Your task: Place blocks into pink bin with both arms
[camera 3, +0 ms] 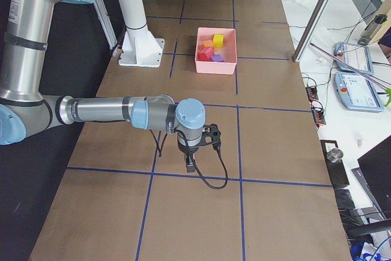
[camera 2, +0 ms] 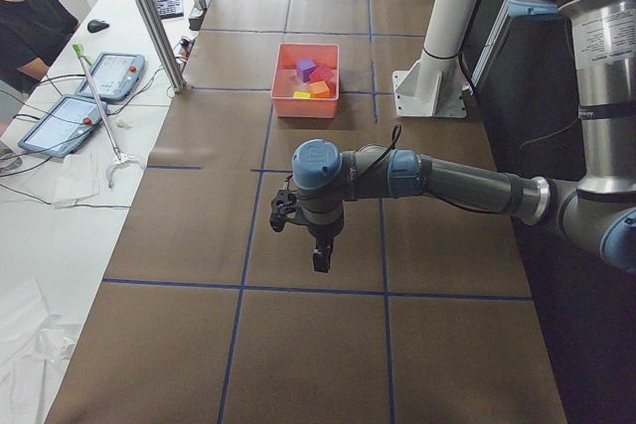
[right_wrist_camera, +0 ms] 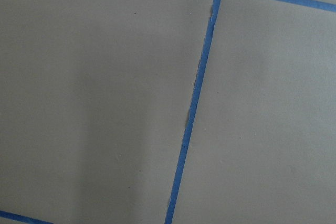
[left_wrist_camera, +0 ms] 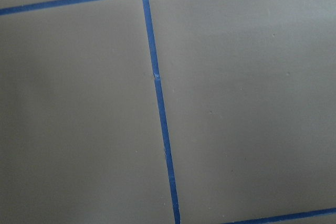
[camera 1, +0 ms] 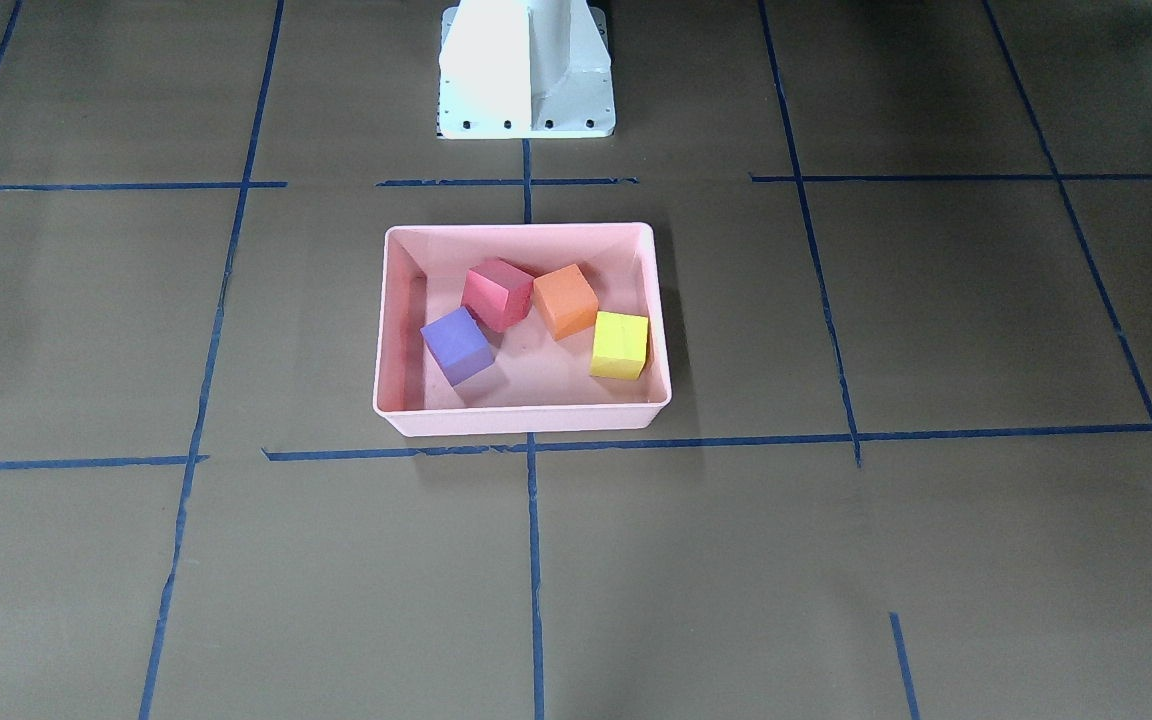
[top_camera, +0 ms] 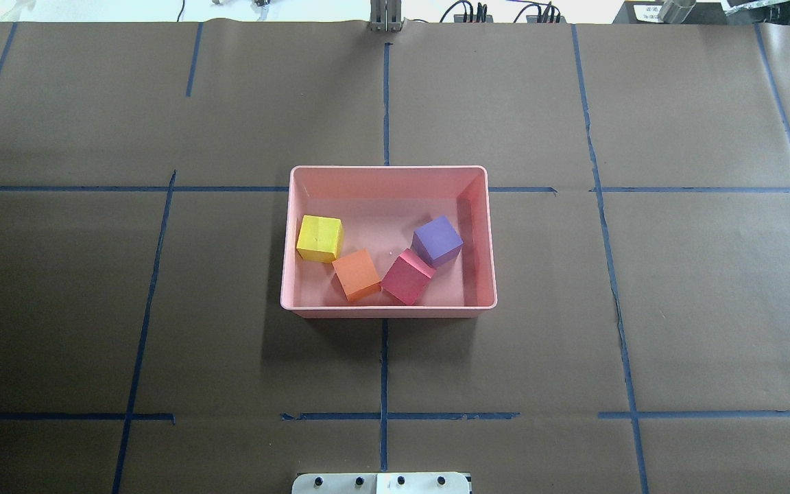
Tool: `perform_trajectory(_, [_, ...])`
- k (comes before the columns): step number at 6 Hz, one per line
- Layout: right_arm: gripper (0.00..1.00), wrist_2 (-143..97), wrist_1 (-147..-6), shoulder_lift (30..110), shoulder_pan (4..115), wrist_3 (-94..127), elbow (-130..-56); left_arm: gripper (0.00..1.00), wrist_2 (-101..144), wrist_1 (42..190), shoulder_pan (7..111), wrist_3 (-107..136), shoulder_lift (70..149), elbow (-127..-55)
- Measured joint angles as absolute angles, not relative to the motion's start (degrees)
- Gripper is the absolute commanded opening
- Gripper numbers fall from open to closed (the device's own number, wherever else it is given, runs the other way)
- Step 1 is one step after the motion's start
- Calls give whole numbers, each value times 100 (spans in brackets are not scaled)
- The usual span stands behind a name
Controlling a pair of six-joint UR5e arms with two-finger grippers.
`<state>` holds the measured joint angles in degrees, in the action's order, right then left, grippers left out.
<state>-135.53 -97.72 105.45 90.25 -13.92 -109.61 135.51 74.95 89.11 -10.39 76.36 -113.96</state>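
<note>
All four blocks lie inside the bin [top_camera: 388, 167] at the middle of the desk [top_camera: 162, 309]: the yellow block [top_camera: 319, 238] by its left wall, then the orange block [top_camera: 356, 274], the red block [top_camera: 407, 277] and the purple block [top_camera: 437, 240], the last two touching. The left pincer [camera 2: 321, 263] and the right pincer [camera 3: 189, 164] hang over the desk's opposite ends, well apart from the bin. Whether either is wide or narrow cannot be told.

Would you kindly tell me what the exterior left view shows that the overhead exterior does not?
Only exterior left: the grey tubular left arm with its black two-finger gripper above brown table, plus a person in black. Only overhead: the yellow foam cube whole, and the cubes' curved row. Both: the shallow pale-pink plastic bin holding it with purple, red-pink and orange foam cubes.
</note>
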Motion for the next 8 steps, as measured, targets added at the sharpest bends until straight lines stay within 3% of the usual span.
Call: perform_trajectory(8, [100,-13289,-9825,10894,9130,-1372,-11340,100,13535,7487,9034,-1010,8093,-10889])
